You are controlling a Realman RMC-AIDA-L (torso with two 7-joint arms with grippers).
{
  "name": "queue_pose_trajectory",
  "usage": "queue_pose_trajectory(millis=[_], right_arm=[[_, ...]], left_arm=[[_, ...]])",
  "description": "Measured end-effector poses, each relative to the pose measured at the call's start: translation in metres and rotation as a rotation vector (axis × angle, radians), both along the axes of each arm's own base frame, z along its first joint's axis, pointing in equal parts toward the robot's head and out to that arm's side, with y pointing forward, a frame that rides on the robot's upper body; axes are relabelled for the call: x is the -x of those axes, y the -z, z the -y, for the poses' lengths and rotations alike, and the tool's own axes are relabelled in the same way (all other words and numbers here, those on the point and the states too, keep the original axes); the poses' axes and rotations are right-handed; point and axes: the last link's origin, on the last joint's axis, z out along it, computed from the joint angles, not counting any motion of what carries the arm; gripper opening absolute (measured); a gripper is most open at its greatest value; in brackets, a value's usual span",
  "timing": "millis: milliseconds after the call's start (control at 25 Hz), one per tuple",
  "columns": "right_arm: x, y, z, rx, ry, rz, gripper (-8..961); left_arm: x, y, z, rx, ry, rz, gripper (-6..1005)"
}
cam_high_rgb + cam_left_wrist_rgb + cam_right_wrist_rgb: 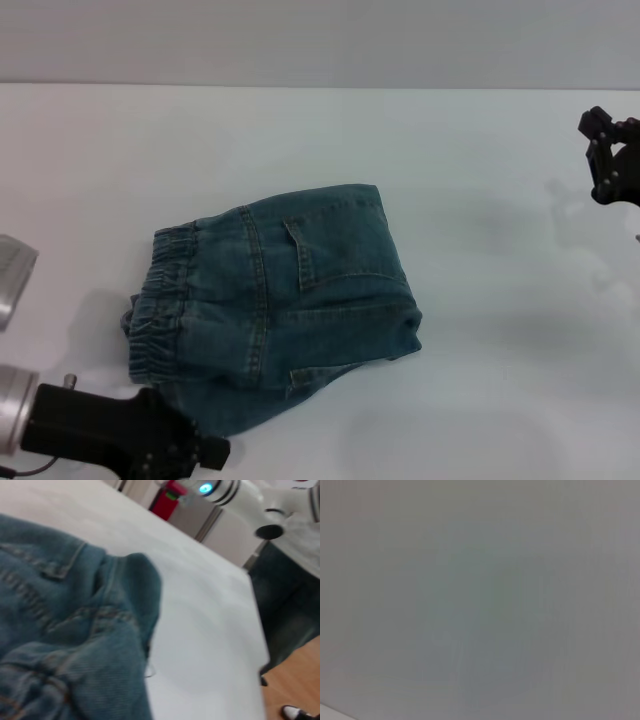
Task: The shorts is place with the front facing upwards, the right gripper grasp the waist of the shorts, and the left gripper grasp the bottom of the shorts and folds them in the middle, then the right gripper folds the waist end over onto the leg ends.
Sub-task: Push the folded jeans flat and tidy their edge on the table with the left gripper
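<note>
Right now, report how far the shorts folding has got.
Done, as it looks: the denim shorts lie in a compact bundle on the white table, elastic waist towards the robot's left. In hand: nothing; the left gripper sits just off the near edge of the fabric, and the right gripper is far out to the side. Left: whether a further fold remains I cannot tell.

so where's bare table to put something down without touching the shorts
The widest bare stretch of table lies between the shorts and the right claw at the right edge. The far strip behind the shorts is bare too. It is crowded near the left: the left claw sits against the shorts' near edge by the elastic waist.
</note>
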Motion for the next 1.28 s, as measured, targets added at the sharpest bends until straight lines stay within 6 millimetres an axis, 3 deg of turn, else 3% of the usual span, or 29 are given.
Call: queue_pose_trajectory(millis=[680,1280], right_arm=[[-0.002,0.002,0.001,-0.006,-0.007,0.036,-2],[-0.004,0.005,0.002,0.003,0.003,0.043,-1]], left_arm=[[-0.006,0.021,-0.022,-0.052,-0.004,-0.089,-2],[-0.011,0.02,-0.044,-0.167,-0.006,-0.09,-2]])
